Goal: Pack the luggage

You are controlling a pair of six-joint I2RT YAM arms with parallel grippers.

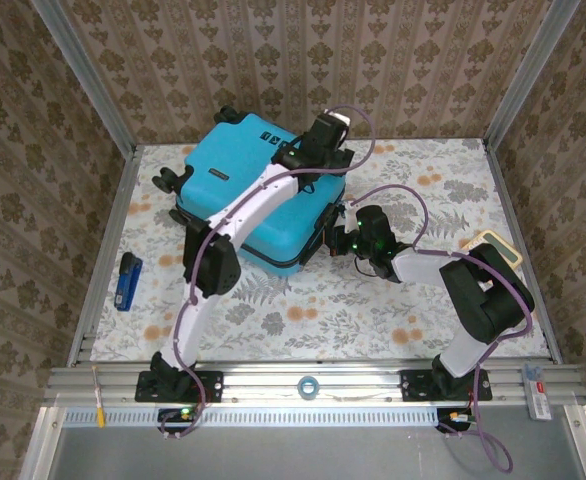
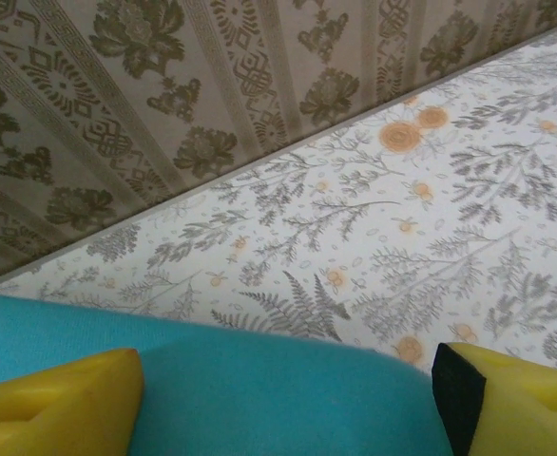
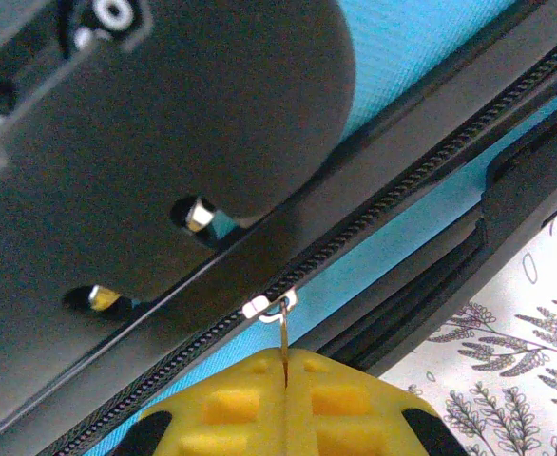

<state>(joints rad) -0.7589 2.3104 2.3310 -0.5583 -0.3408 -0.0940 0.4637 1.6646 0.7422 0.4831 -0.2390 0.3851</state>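
1. Turquoise luggage (image 1: 228,165) lies flat with its lid down on the floral table (image 1: 373,300), toward the far left.
2. The left gripper (image 1: 313,152) sits on the far top edge of the shell. Its jaws are spread wide and its yellow fingers (image 2: 55,399) rest against the blue surface, grasping nothing.
3. The right gripper (image 3: 286,380) is at the case's right side, beside a black carry handle. It is pinched tight on the thin metal zipper pull (image 3: 284,328), which hangs from the slider on the zipper track (image 3: 374,223).
4. The step in hand appears to be zipping the case closed, with the left arm probably steadying the lid. How much of the seam is already meshed cannot be told.
5. The next move likely calls for drawing the pull along the track, in line with the teeth and around the corner. The grip should stay firm so the slim tab does not slip out.
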